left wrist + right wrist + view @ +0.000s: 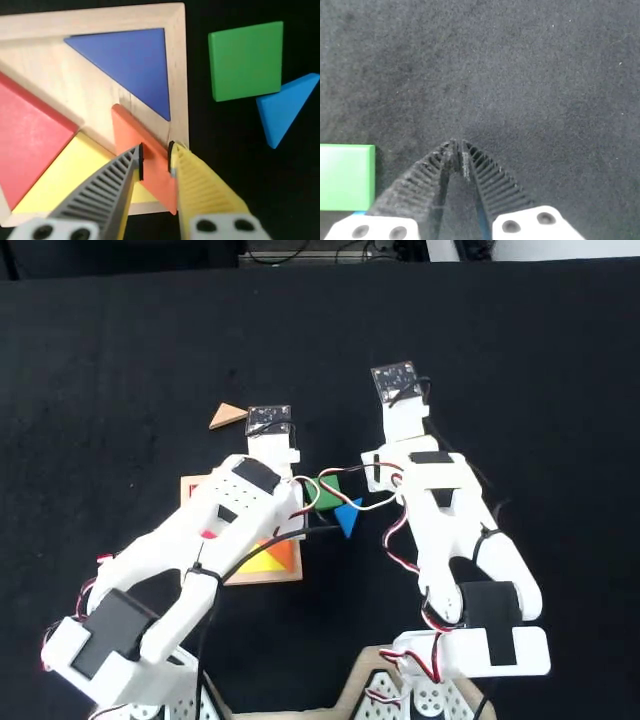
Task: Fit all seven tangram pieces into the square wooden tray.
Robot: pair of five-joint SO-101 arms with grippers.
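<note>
On the black counter (520,360), left of centre: square wooden tray (177,60), partly under the left arm.

Inside the tray:
- Large dark blue triangle (130,62) in the far right corner, lying flat.
- Red piece (30,135) against the left side.
- Yellow piece (70,175) along the near side, touching the red one.
- Bare wood floor between the dark blue triangle and the red piece.
- Orange piece (142,140) at the right side, overlapping the right rim at its near end.

Left end effector (156,150) narrowed onto that orange piece, a finger against each side of it.

Outside the tray, just to its right: green square (245,60) flat on the counter, with light blue triangle (285,107) right against its near right corner. Farther back, beyond the tray's far edge and apart from it: tan triangle (227,416).

Right end effector (458,150) over bare counter to the right of the green square, fingers pressed together with nothing between them.
</note>
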